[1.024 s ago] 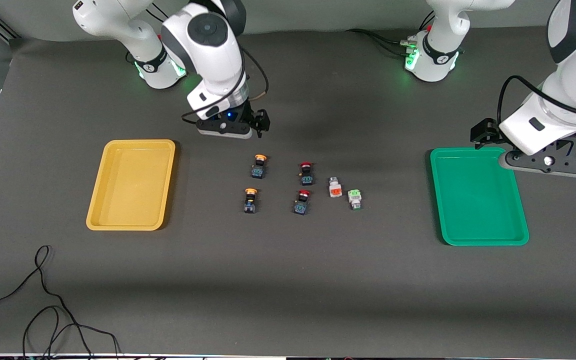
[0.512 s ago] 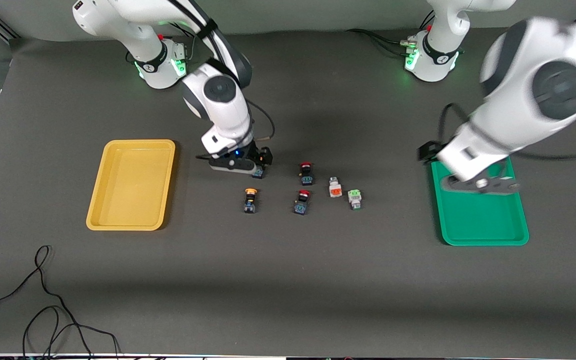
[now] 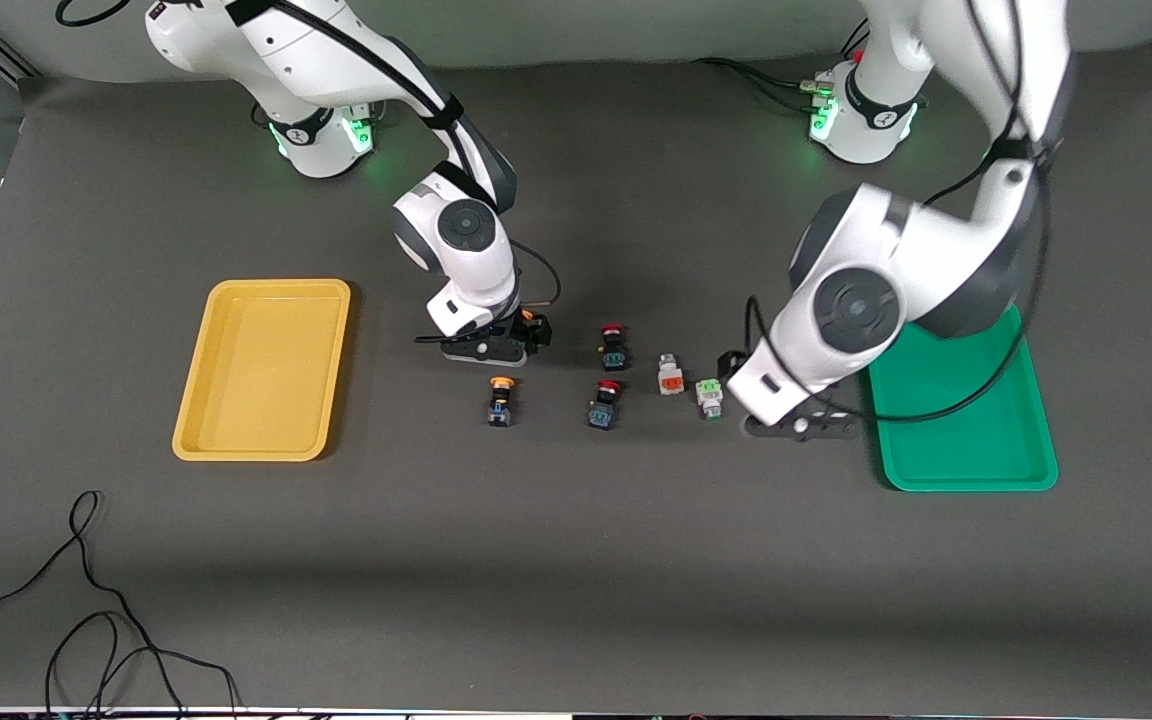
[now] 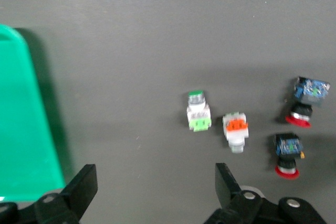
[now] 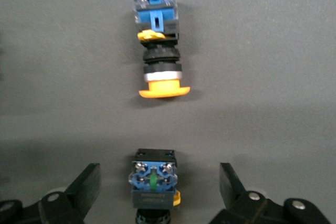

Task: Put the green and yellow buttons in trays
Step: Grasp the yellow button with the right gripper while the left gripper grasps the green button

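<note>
Two dark buttons with yellow-orange caps lie mid-table. My right gripper point(image 3: 526, 332) is low and open, its fingers on either side of the farther one point(image 5: 152, 179) without touching it. The nearer one point(image 3: 500, 399) lies free, as the right wrist view point(image 5: 157, 51) shows. The green-faced white block point(image 3: 708, 397) and the orange-faced one point(image 3: 671, 376) lie side by side. My left gripper point(image 3: 739, 370) is open and empty above the table, between the green block point(image 4: 198, 113) and the green tray point(image 3: 966, 460). The yellow tray point(image 3: 264, 368) lies toward the right arm's end.
Two red-capped dark buttons point(image 3: 613, 346) point(image 3: 604, 403) lie between the yellow-capped pair and the white blocks. A black cable point(image 3: 86, 600) loops near the front edge at the right arm's end. Both trays hold nothing.
My right gripper came down from farther back to straddle the farther yellow-capped button. My left arm swung from over the green tray to beside the green block.
</note>
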